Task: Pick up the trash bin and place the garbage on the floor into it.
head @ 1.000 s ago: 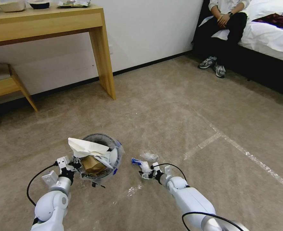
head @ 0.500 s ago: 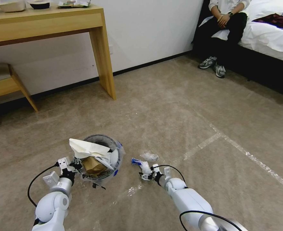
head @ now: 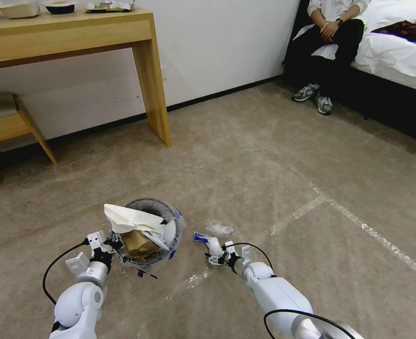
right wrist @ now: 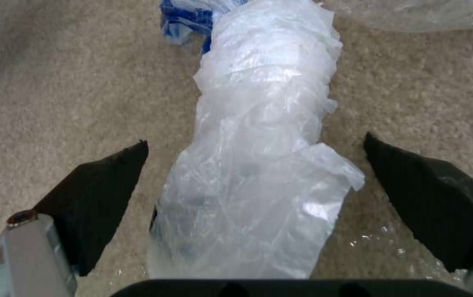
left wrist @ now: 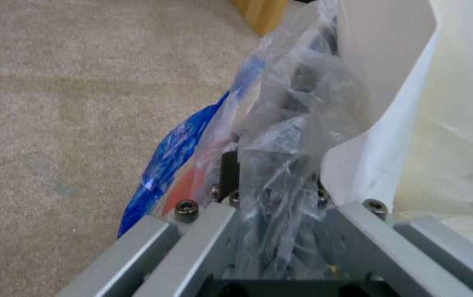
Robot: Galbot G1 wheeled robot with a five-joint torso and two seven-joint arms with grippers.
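The trash bin (head: 152, 231) sits on the floor (head: 264, 165) left of a plastic wrapper (head: 212, 244).

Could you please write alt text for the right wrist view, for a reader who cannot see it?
The right hand is open, its two dark fingers on either side of a crumpled clear plastic wrapper lying on the beige carpet, not yet gripping it.

beige carpet (head: 245, 155), wooden desk (head: 76, 33), perhaps a bed (head: 396, 52).
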